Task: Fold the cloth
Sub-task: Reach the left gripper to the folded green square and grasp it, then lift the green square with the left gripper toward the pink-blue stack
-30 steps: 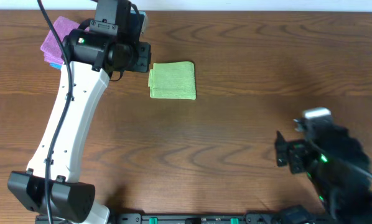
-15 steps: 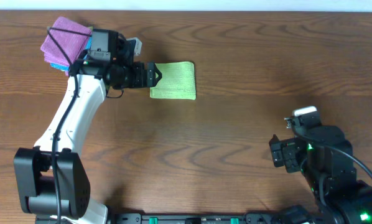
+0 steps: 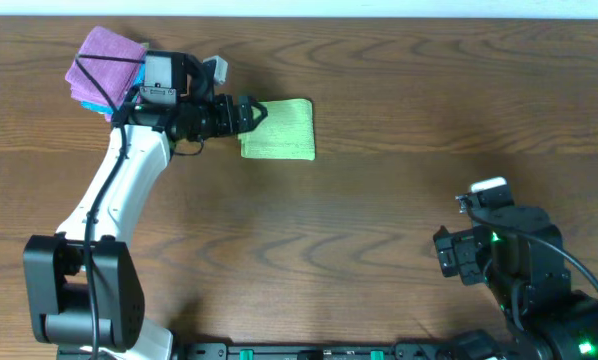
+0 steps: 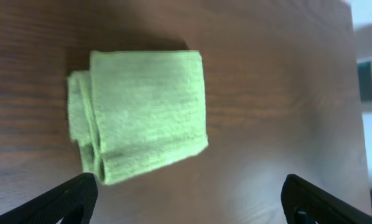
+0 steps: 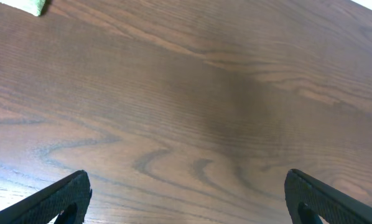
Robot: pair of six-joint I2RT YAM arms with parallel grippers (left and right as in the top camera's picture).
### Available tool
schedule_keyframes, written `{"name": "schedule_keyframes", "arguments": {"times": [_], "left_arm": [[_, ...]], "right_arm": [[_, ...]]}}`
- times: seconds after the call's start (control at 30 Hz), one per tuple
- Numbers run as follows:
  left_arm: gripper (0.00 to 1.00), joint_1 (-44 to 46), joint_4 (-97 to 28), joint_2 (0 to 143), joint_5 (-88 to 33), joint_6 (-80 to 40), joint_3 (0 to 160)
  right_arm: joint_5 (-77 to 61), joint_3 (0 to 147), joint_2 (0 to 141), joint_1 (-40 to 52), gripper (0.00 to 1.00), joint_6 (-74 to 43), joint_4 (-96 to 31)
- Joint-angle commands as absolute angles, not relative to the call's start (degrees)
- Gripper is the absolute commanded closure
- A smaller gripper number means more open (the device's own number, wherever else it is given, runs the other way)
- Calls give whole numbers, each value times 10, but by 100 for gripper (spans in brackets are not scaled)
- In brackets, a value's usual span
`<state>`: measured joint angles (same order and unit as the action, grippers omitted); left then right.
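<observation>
Currently the cloth (image 3: pixel 279 130) lies folded into a compact rectangle on the surface (image 3: pixel 409 150), left of centre toward the far edge. Stacked layer edges show along its left side in the left wrist view. The left jaws are spread wide and hover above the cloth's left edge, gripping nothing; they do not touch the fabric. The right jaws are also spread wide, empty, over bare wood near the front right, well apart from the cloth. A purple cloth (image 3: pixel 104 55) lies at the far left corner.
</observation>
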<state>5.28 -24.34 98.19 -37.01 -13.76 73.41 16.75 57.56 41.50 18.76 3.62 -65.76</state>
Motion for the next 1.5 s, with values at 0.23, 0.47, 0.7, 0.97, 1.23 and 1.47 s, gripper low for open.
{"name": "schedule_keyframes", "arguments": {"times": [0.23, 0.47, 0.7, 0.97, 1.23, 1.47], "left_arm": [[4, 15, -153, 1119, -450, -223, 728], [5, 12, -122, 1171, -460, -249, 728], [4, 12, -119, 1197, -448, -252, 728], [4, 28, -100, 1216, -476, -279, 728], [73, 68, -92, 1216, -449, -285, 728], [94, 60, -36, 1216, -466, -332, 740]], "right_arm": [[175, 576, 414, 187, 1, 44, -658], [175, 576, 414, 187, 1, 44, -658], [175, 576, 414, 187, 1, 44, -658], [175, 576, 414, 187, 1, 44, -658], [175, 576, 414, 187, 1, 44, -658], [175, 576, 414, 187, 1, 44, -658]]}}
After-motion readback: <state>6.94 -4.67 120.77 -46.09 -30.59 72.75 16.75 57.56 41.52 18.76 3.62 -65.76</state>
